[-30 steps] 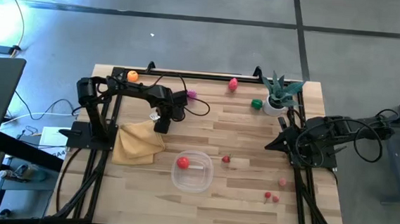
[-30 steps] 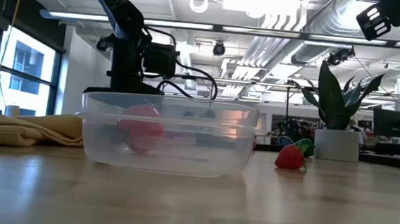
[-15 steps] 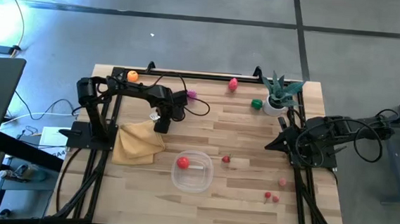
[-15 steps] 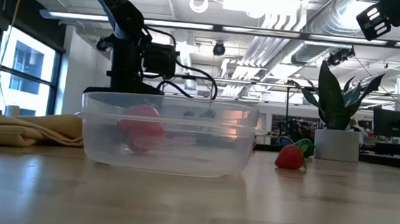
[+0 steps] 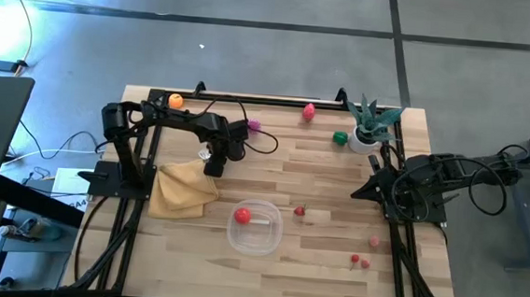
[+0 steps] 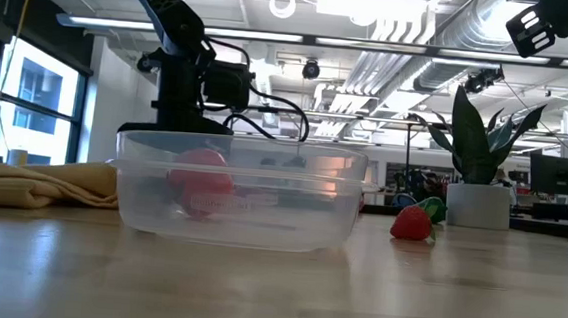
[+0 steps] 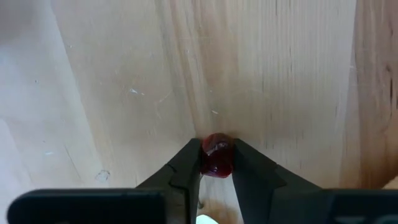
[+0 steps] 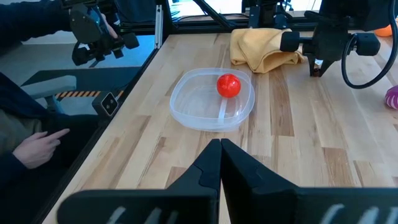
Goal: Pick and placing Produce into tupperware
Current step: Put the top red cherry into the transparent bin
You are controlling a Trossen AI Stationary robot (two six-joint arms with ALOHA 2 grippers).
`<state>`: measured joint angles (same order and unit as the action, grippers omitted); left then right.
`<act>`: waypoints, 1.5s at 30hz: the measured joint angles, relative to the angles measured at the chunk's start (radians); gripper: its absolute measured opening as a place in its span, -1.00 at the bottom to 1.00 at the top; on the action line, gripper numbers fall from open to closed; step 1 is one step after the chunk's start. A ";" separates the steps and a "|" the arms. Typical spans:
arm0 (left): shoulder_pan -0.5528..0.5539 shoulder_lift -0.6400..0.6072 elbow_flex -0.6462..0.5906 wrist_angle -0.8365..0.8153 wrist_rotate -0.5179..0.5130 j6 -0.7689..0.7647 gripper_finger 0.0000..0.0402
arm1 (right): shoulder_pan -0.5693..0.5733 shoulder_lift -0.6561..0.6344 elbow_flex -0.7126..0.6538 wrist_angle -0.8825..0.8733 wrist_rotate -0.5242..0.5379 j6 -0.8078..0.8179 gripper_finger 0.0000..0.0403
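Observation:
My left gripper [image 7: 216, 163] points straight down at the table beside the mustard-yellow cloth [image 5: 183, 188] and is shut on a small dark red piece of produce [image 7: 216, 154]. In the high view it stands just left of the middle. The clear tupperware [image 5: 256, 226] sits near the table's middle with a red round fruit [image 5: 242, 215] inside. My right gripper [image 8: 219, 149] is shut with nothing in it and waits raised at the right side [image 5: 374, 189]. More produce lies loose: a strawberry [image 5: 300, 210], a pink piece [image 5: 374, 240] and a red pair [image 5: 358, 261]. My left gripper pinches the small dark red fruit by its two opposite sides [image 7: 205, 158] between its two fingertips. The fingers come from above and point down. The fruit sits at table level between them; whether it is lifted, I cannot tell.
Along the far edge lie an orange fruit [image 5: 176, 100], a magenta piece [image 5: 253, 125], a pink-red piece [image 5: 310, 111] and a green one [image 5: 341, 138]. A spiky potted plant [image 5: 371, 126] stands at the far right. A person's hand [image 8: 43, 140] shows beyond the table.

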<state>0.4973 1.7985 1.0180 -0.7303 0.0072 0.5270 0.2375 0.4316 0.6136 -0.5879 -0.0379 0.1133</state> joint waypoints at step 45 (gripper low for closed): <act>-0.636 0.086 0.642 -0.116 -0.060 0.097 -0.66 | 0.000 0.000 0.000 -0.002 0.000 0.000 -1.00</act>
<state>-0.1392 1.8845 1.6600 -0.8467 -0.0532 0.6243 0.2371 0.4316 0.6136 -0.5900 -0.0376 0.1137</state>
